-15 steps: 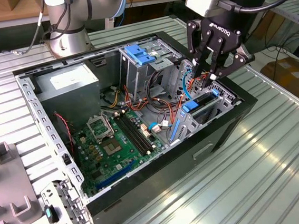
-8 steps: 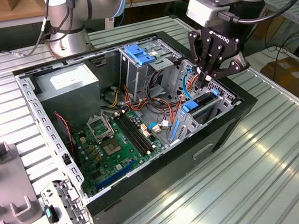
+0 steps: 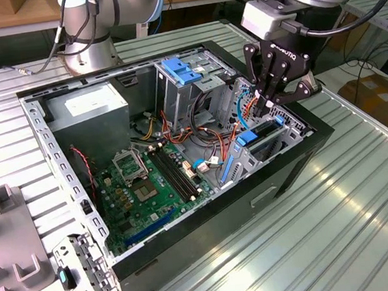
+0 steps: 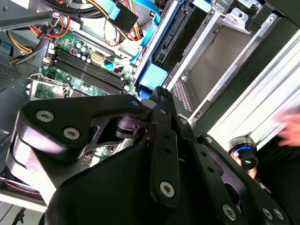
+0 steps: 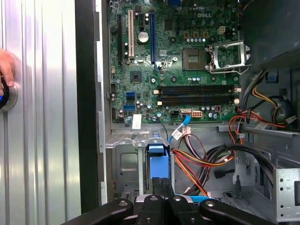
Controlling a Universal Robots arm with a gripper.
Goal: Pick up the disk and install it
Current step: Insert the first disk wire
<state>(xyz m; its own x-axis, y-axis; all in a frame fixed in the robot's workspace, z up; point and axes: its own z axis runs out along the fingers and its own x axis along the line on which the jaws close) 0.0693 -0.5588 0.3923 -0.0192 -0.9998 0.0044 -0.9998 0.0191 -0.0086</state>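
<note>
Black and jointed, the gripper (image 3: 267,103) is seen poised directly over the drive cage (image 3: 286,136) at the corner of the open computer case (image 3: 208,220), on the exterior view's right. It is fully closed, and nothing is seen gripped.

The disk (image 3: 260,138) is found standing on edge inside that cage. In the first wrist view its blue end tab lies just beyond the gripper.

Installing is judged to be the step in hand, since the disk is in the cage and not lying loose. Whatever seating remains would call for pressure kept in line with the cage rails and kept off the orange and red cables (image 5: 197,164) close beside them.

How deep the disk is seated is hidden by the gripper's own body. Beyond the case, a hand (image 5: 5,65) is cut off at the picture's edge.
</note>
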